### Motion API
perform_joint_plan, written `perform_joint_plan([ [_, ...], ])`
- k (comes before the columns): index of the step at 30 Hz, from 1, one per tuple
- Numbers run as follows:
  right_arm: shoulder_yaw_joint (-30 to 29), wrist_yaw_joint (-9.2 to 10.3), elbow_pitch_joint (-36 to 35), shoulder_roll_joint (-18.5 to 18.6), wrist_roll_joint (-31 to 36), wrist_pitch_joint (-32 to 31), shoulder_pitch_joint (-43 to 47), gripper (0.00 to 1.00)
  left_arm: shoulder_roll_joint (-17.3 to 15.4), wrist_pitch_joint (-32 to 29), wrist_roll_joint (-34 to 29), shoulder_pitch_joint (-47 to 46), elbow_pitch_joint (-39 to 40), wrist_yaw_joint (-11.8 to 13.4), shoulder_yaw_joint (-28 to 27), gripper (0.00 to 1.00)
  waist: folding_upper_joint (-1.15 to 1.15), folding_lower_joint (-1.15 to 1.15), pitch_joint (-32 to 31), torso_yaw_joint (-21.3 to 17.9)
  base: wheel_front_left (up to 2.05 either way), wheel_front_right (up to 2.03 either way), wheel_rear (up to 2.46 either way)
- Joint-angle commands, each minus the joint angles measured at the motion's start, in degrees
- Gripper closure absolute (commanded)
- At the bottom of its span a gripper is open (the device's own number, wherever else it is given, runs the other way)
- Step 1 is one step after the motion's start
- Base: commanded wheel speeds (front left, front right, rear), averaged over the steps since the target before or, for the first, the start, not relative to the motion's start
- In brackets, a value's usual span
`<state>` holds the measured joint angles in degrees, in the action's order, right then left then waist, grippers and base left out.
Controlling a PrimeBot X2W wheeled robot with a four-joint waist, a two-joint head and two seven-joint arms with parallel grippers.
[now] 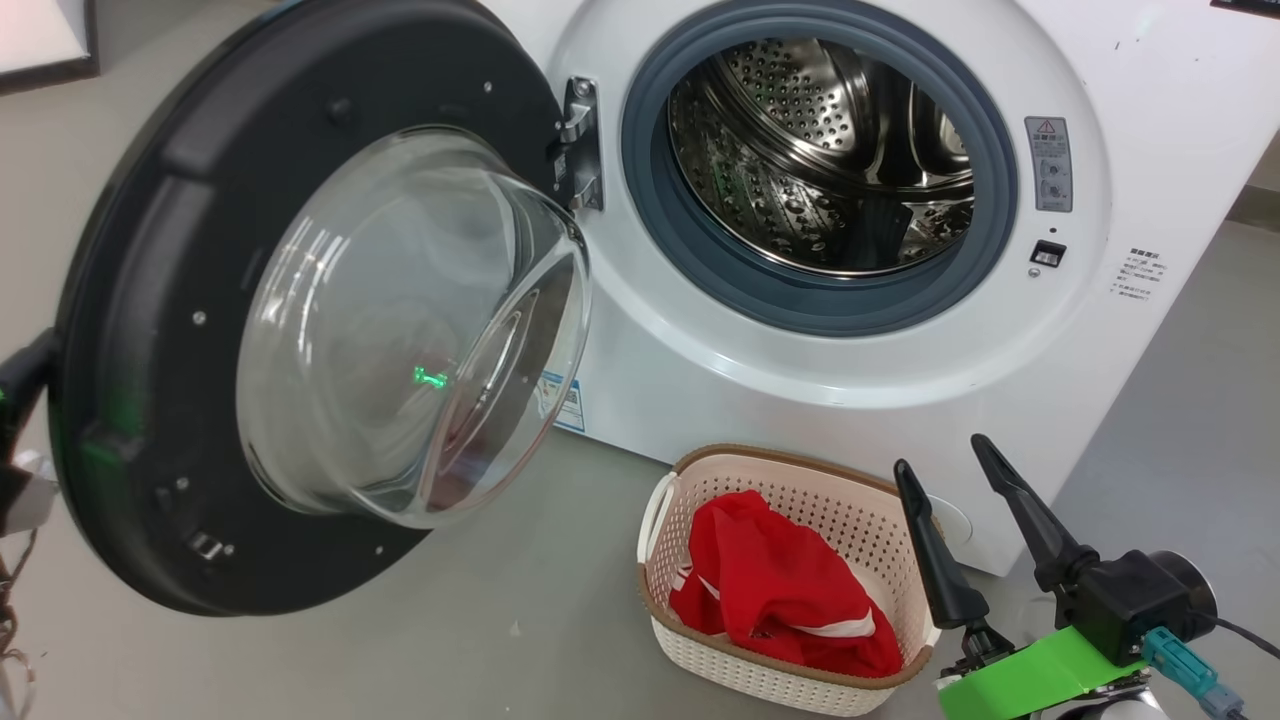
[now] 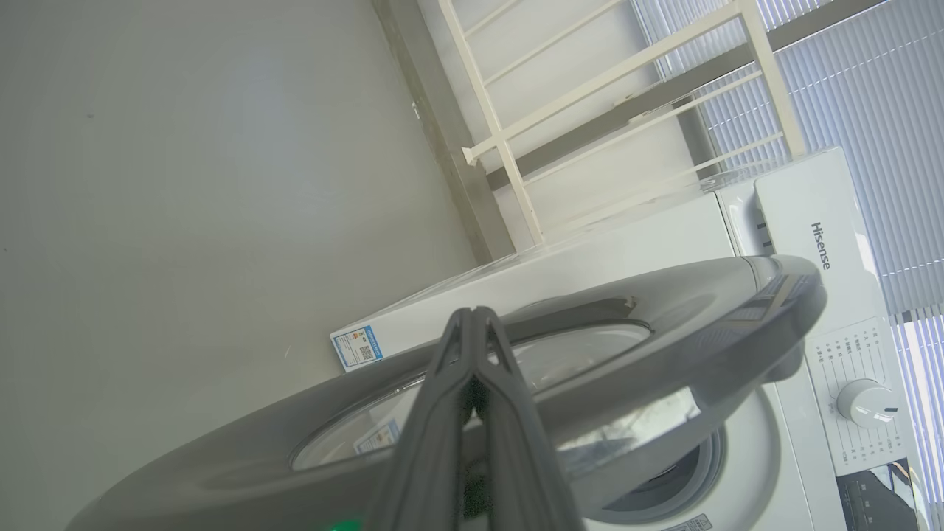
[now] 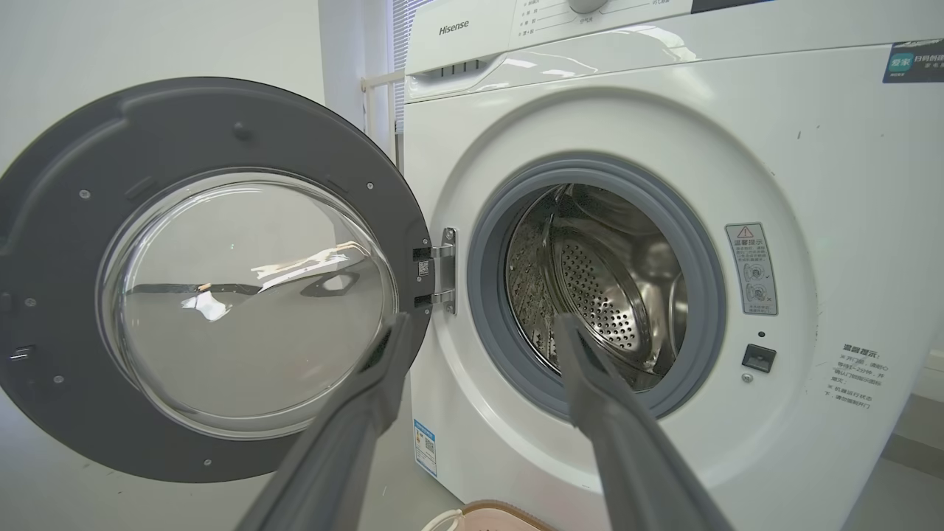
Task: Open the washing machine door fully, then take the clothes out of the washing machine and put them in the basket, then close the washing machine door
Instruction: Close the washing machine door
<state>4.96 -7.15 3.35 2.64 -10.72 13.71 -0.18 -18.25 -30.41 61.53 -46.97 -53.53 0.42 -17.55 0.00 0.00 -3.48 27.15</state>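
The washing machine door (image 1: 150, 250) stands swung wide to the left, its glass bowl bulging toward me. The washing machine (image 1: 700, 380) shows a bare steel drum (image 1: 820, 150) inside the grey gasket. On the floor in front, the basket (image 1: 860, 520) holds the red clothes (image 1: 780, 590). My right gripper (image 1: 942, 453) is open and holds nothing, just right of the basket; in the right wrist view my right gripper (image 3: 481, 324) points at the hinge side of the drum opening. My left gripper (image 2: 476, 313) is shut, its tips against the outer face of the door (image 2: 664, 310).
Grey floor lies to the left of the basket and under the door. A white rack (image 2: 516, 133) stands against the wall beyond the machine. The basket's rim (image 3: 487, 512) peeks in at the bottom of the right wrist view.
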Motion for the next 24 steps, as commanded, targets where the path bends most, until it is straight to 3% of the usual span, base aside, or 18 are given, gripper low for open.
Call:
perform_joint_plan([
  [1,1.62,-0.34,-1.2,0.23,-0.85,0.75,-1.35,0.0,-0.49,-1.34,0.45,0.73,1.84,-0.43,-0.06,1.0,0.0,0.0,-0.09,0.15,0.0,0.0,0.0],
  [16,1.83,-0.34,-0.87,0.23,-0.98,0.98,-1.36,0.0,3.27,-6.65,4.32,6.6,12.06,1.07,-1.32,1.0,0.0,0.0,0.2,0.41,0.0,0.0,0.0],
  [24,1.8,-0.34,-0.59,0.23,-1.17,1.1,-1.65,0.0,7.06,-10.13,7.51,10.77,20.5,2.86,-2.07,1.0,0.0,0.0,0.32,1.04,0.0,0.0,0.0],
])
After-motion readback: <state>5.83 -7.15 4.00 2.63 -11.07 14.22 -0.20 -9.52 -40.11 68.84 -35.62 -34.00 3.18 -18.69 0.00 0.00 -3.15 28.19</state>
